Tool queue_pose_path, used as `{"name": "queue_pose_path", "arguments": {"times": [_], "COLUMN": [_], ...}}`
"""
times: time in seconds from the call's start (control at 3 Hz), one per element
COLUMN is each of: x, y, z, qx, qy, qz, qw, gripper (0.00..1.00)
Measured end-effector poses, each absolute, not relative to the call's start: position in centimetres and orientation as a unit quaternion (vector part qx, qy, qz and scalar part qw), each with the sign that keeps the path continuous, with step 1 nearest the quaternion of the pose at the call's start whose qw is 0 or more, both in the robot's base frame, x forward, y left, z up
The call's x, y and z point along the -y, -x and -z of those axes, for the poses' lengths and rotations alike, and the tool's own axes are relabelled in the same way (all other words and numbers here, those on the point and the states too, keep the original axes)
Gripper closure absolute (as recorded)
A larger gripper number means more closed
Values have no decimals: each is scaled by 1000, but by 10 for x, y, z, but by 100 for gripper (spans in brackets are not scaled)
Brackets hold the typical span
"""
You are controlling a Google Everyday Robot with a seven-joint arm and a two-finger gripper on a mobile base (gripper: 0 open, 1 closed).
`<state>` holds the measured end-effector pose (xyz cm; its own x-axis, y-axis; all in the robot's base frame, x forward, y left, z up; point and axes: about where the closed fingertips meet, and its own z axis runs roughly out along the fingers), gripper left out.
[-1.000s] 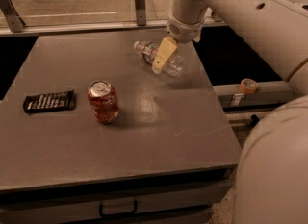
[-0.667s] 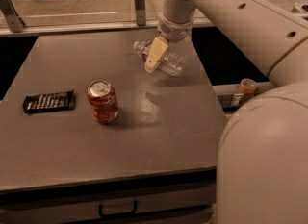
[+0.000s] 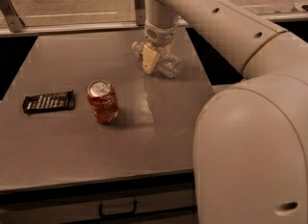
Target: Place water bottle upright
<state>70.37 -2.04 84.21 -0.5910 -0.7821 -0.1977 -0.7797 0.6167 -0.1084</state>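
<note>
The water bottle is a clear ribbed plastic bottle. It lies on its side at the far right part of the grey table, its cap end pointing back left. My gripper comes down from above on the pale arm and sits over the bottle's neck end, right at it. It does not hold the bottle yet. The gripper hides the bottle's shoulder and label.
A short red soda can stands upright left of the table's middle. A flat black packet lies near the left edge. My arm's large pale body fills the right foreground. A railing runs behind the table.
My arm has swung to the left, and the gripper has moved from the bottle's middle toward its neck end. The bottle still lies on its side.
</note>
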Motion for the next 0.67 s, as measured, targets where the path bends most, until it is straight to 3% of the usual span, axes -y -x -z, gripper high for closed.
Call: {"name": "queue_pose_path", "arguments": {"times": [0.67], "x": [3], "y": [-691], "z": [-859], "qx": [-866], "qy": [486], "qz": [14], "qw": [116], "gripper": [87]}}
